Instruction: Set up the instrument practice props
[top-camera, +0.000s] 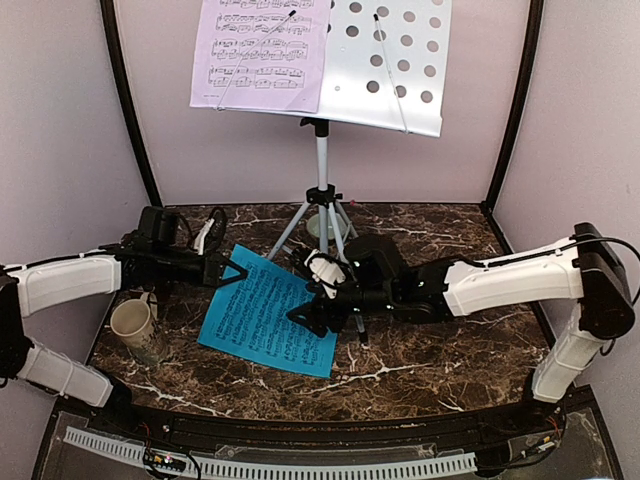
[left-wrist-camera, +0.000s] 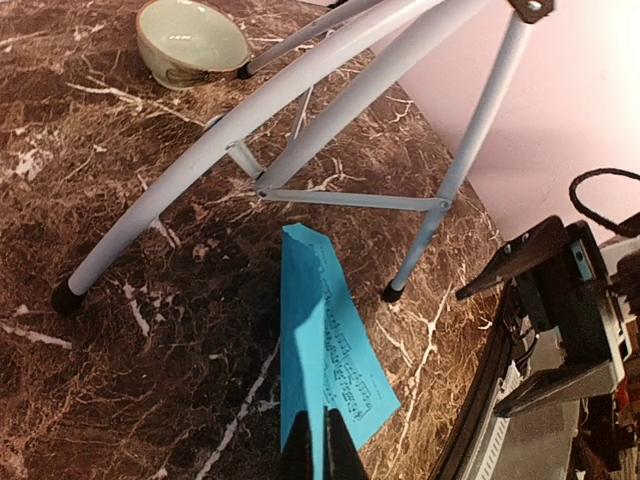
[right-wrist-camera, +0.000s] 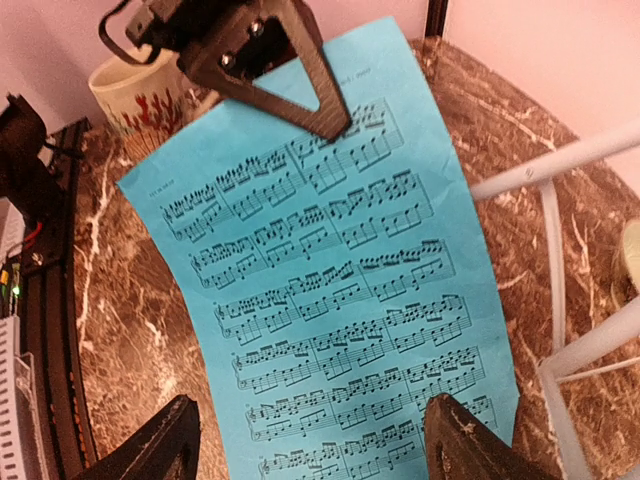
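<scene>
The silver tripod music stand (top-camera: 321, 165) stands at the back, and its perforated grey tray (top-camera: 395, 60) carries the lilac sheet (top-camera: 262, 52) on its left half. The bright-blue sheet (top-camera: 268, 312) is held up above the marble table in front of the tripod. My left gripper (top-camera: 234, 270) is shut on the sheet's far-left edge, pinched between the fingers in the left wrist view (left-wrist-camera: 312, 452). My right gripper (top-camera: 312, 318) is open, with its fingers (right-wrist-camera: 165, 445) spread over the blue sheet (right-wrist-camera: 330, 260) at its near-right end. The metronome is out of view.
A cream mug (top-camera: 133, 323) stands at the left of the table, also in the right wrist view (right-wrist-camera: 135, 90). A pale-green bowl (left-wrist-camera: 190, 40) sits behind the tripod legs (left-wrist-camera: 300, 95). The table's front rail (top-camera: 300, 465) runs along the near edge.
</scene>
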